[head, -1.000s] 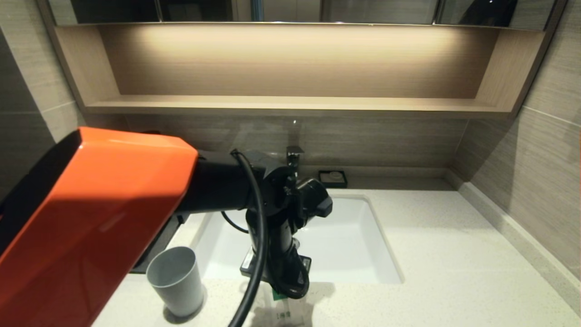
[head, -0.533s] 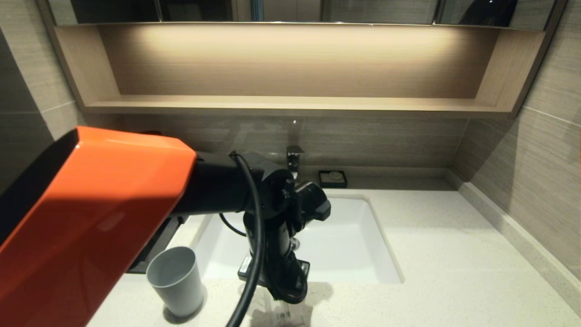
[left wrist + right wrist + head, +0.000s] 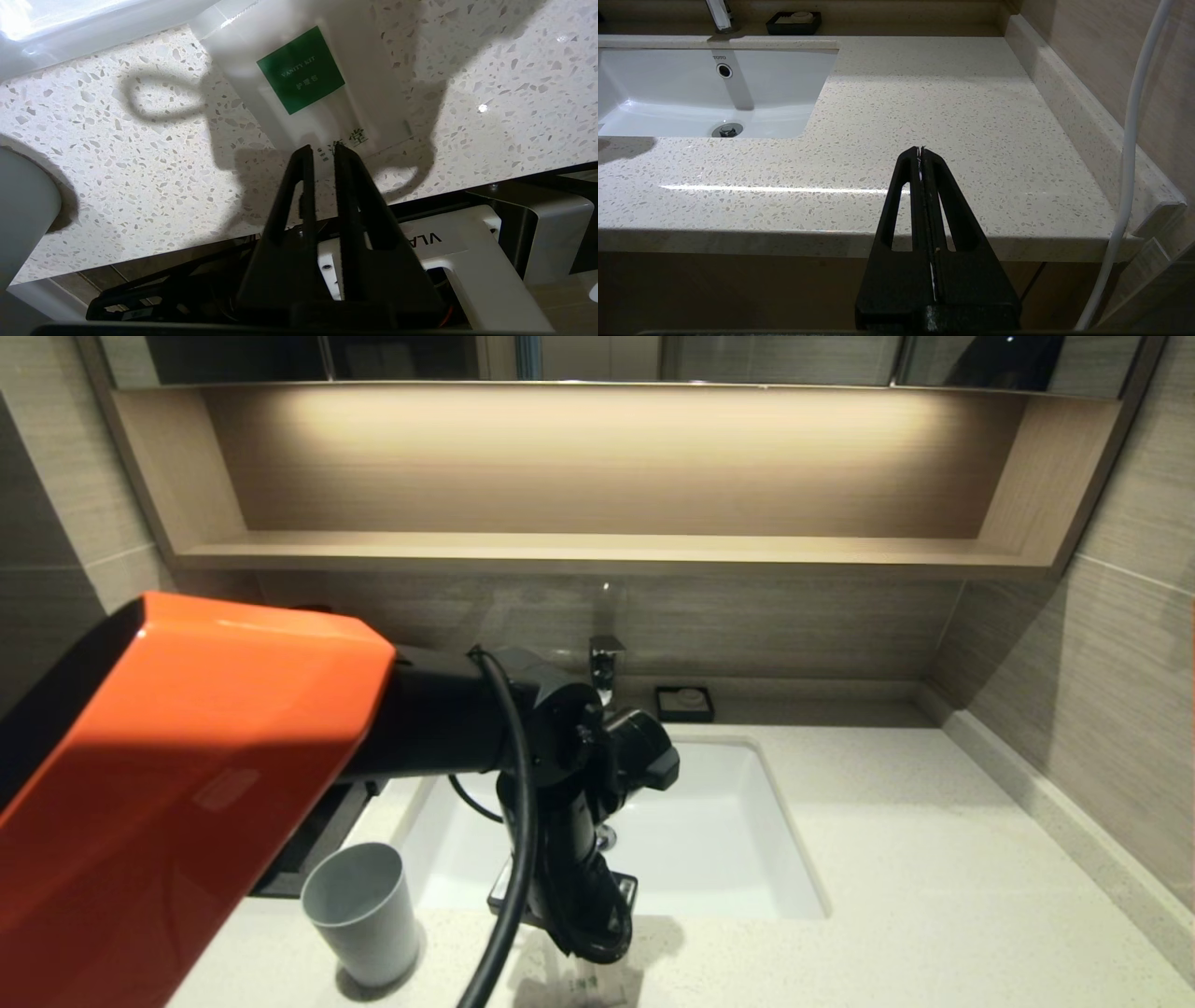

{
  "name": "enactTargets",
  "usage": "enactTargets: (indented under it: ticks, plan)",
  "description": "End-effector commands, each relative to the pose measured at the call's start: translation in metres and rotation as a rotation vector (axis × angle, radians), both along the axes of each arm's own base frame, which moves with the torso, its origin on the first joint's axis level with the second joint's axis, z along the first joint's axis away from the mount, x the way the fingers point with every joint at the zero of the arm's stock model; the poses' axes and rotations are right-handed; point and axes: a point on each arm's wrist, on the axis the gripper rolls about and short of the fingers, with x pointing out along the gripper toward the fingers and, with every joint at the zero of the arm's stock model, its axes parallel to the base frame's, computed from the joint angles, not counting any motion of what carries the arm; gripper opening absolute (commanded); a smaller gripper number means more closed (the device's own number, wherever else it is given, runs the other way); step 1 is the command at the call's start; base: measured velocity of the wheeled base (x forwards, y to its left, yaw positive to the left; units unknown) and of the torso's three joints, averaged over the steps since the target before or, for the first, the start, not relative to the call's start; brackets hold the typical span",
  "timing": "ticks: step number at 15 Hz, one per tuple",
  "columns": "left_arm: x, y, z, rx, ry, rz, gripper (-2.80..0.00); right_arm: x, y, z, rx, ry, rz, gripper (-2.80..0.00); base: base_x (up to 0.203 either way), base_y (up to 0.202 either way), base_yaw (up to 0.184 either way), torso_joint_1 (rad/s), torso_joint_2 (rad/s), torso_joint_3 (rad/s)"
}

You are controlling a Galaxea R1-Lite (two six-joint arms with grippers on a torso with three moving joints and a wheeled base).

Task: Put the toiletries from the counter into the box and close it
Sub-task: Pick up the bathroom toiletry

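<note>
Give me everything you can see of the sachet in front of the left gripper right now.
The sachet is a flat, whitish-translucent plastic packet with a square green label reading VANITY KIT and dark printed characters near its closer edge. It lies flat on the speckled counter, close to the sink rim, partly in the arm's shadow. The left gripper sits at its printed edge, fingers slightly parted. Whether they touch the packet cannot be told. The grey cup stands apart from it.

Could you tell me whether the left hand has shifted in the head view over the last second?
Yes, slightly: against the fixed faucet, the left hand and its wrist have drifted leftward, hanging over the sachet.
</note>
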Motion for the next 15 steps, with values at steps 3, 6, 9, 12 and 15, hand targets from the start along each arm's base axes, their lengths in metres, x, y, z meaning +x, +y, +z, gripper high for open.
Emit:
enactTargets:
  ticks: [3, 6, 9, 12, 15]
  plan:
    - [-0.0006, -0.0009, 0.0021, -0.010, -0.006, 0.000, 0.00, 0.0000, 0.0000, -0.0003, 0.000, -0.001, 0.000, -2.80, 0.000, 0.000, 0.000, 0.000, 0.00, 0.000]
    - [-0.0006, -0.0025, -0.0001, -0.005, -0.003, -0.005, 0.00, 0.0001, 0.0000, -0.0004, 0.000, 0.001, 0.000, -2.80, 0.000, 0.000, 0.000, 0.000, 0.00, 0.000]
    - [-0.0006, -0.0041, -0.0040, 0.005, 0.002, -0.013, 0.00, 0.0000, 0.0000, -0.0004, 0.000, -0.001, 0.000, -2.80, 0.000, 0.000, 0.000, 0.000, 0.00, 0.000]
    - [0.0002, -0.0051, -0.0047, 0.003, 0.000, -0.013, 0.00, 0.0000, 0.0000, -0.0002, 0.000, -0.001, 0.000, -2.80, 0.000, 0.000, 0.000, 0.000, 0.00, 0.000]
    - [0.0012, -0.0061, -0.0056, 0.001, -0.005, -0.023, 0.00, -0.0001, 0.0000, -0.0001, 0.000, -0.001, 0.000, -2.80, 0.000, 0.000, 0.000, 0.000, 0.00, 0.000]
